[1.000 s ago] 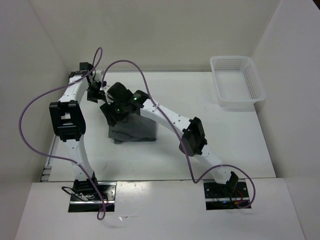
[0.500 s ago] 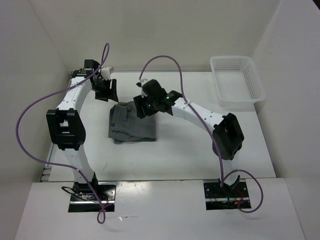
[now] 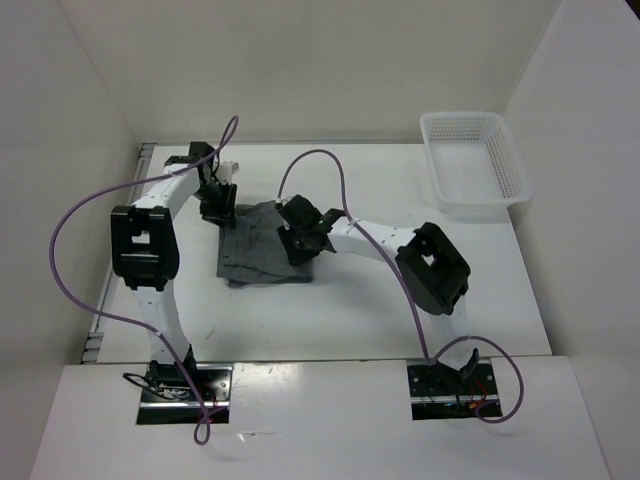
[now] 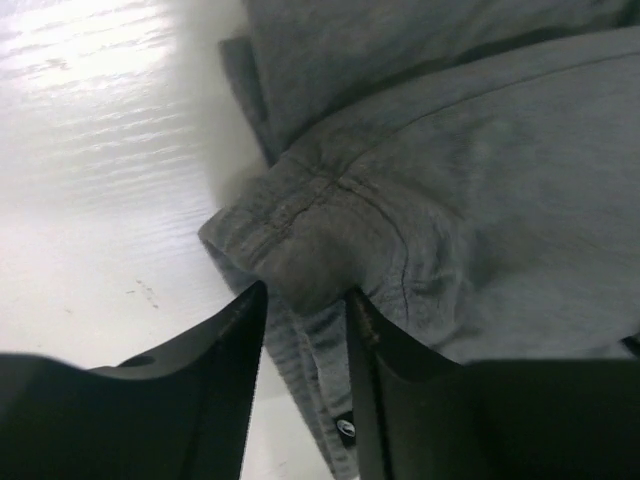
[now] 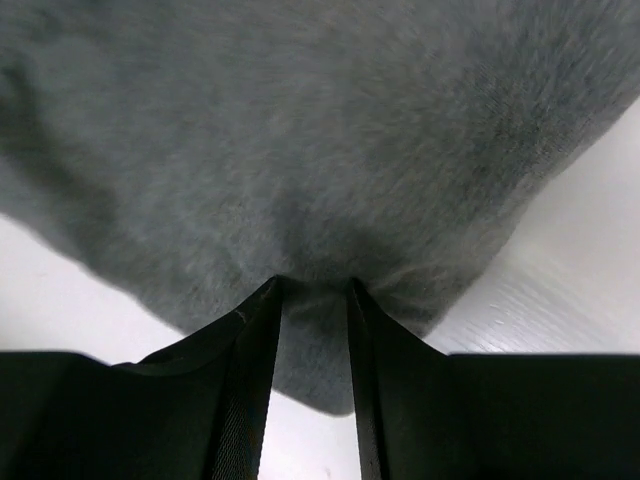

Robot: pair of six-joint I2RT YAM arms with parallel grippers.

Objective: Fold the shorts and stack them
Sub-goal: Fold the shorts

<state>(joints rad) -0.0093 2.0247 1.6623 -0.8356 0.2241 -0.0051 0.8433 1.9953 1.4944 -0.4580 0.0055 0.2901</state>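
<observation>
The shorts (image 3: 262, 252) lie in a loose, partly folded heap on the counter (image 3: 400, 300), left of the middle and well apart from the basket (image 3: 478, 207) at the far right corner. My left claw (image 3: 220, 205) is down at their far-left corner. Its wrist view shows the fingers still closing on a stitched seam bump, with the cloth loose in the gap. My right claw (image 3: 300, 240) is at the right edge, still closing over a pucker of fabric just in from the hem, with bare counter beyond it.

The cloth looks like soft, thick jersey: light, limp, not slippery, and with nothing to break. I judge it will sag between my two holds rather than keep any shape, so a fold will lie flat only if both holds travel together and level. The seam under my left claw will be the better hold, since the doubled stitching gives the fingers something to bite. The right hold will be on plain fabric, and I cannot tell how many layers it has. If only the top layer is caught, the lower ones may slip out and spoil the fold.
</observation>
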